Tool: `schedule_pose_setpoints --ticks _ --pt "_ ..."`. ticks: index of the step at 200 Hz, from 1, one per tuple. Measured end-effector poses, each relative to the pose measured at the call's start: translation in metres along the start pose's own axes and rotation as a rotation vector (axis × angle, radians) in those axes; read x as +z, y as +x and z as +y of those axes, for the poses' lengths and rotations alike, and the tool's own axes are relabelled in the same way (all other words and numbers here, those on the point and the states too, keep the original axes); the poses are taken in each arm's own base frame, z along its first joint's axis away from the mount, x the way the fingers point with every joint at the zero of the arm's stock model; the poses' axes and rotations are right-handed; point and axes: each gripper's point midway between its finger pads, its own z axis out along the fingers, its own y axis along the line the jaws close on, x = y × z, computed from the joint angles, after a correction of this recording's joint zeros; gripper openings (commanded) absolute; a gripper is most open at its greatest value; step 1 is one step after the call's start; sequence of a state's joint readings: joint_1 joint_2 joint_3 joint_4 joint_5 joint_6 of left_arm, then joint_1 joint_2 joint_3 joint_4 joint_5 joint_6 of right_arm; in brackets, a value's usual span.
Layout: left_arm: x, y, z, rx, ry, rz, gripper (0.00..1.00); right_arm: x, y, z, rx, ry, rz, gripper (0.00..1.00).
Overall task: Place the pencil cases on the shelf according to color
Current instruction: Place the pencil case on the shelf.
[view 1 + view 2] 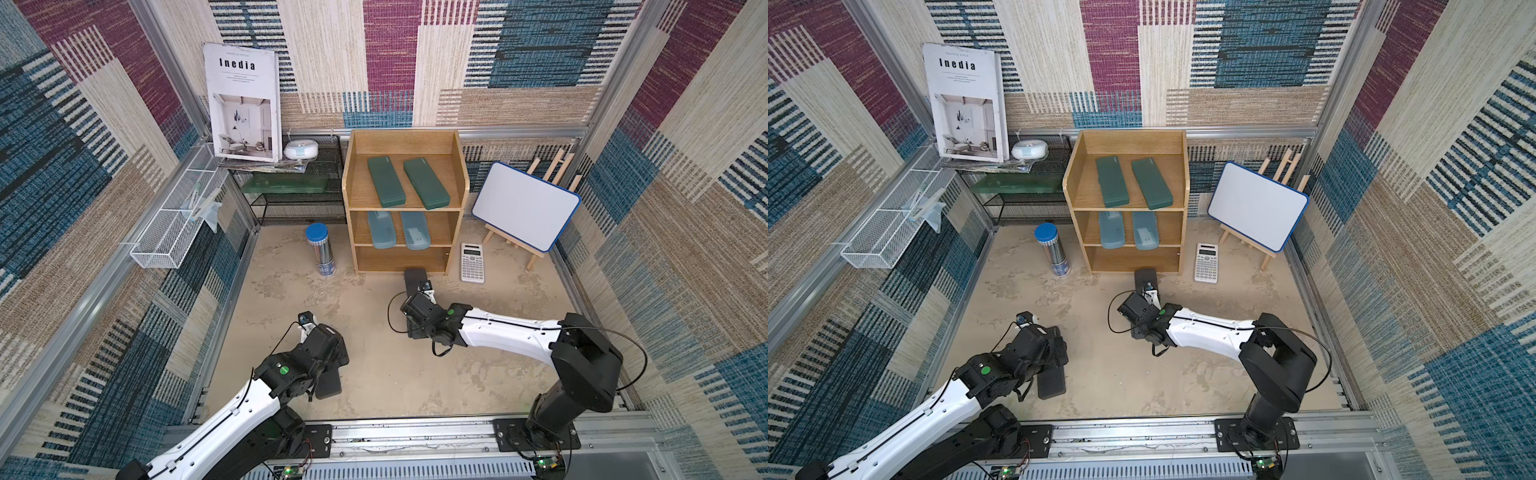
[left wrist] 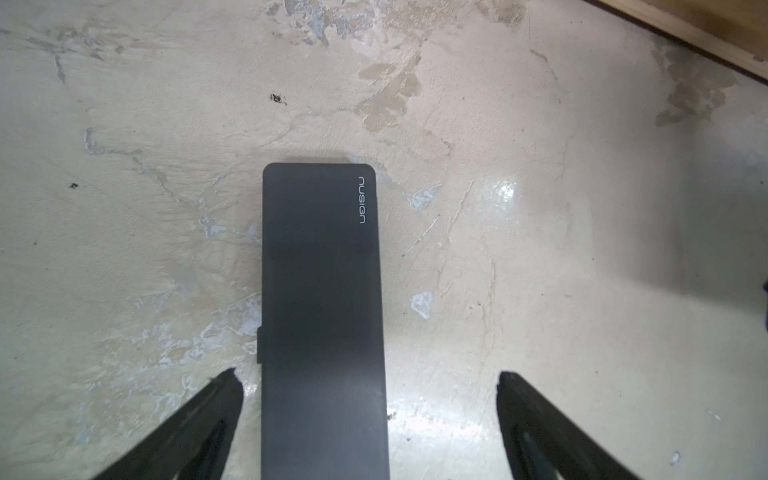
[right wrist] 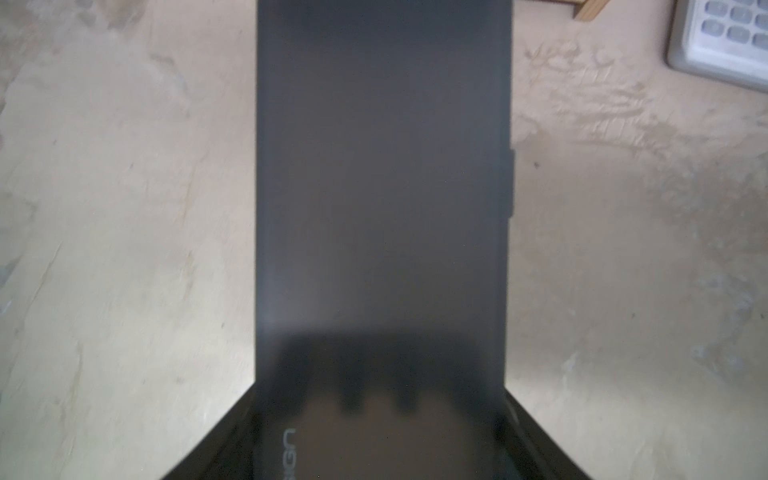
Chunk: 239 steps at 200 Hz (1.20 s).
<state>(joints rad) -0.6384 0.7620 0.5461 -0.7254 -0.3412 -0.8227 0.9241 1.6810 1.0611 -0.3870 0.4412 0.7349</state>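
Right gripper (image 3: 380, 390) is clamped across one black case (image 3: 382, 166), whose far end sits just before the bottom tier of the shelf (image 1: 402, 259). Left gripper (image 2: 368, 374), fingers spread apart, straddles the other black case (image 2: 322, 291), farther from the shelf. Green cases (image 1: 386, 181) lie on its top tier, teal cases (image 1: 381, 229) on the middle.

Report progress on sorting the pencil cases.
Done: green cases on the shelf's top tier, teal cases on the middle. In hand: right gripper grips one black case by the shelf. Remaining: bottom tier bare; left gripper open over the second black case.
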Motion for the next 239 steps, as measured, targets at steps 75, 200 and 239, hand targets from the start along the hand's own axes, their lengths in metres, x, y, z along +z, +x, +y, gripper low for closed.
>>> schedule_pose_setpoints --ticks 75,200,239 --pt "0.002 0.003 -0.001 0.017 0.01 0.02 0.99 0.063 -0.032 -0.033 0.048 0.098 0.012 0.67" --pt "0.004 0.017 0.016 0.004 -0.016 0.039 0.99 0.017 -0.056 -0.041 0.084 0.038 -0.081 0.83" --pt "0.007 0.023 0.021 -0.016 -0.026 0.045 0.99 0.002 -0.022 -0.049 0.077 0.008 -0.06 0.56"
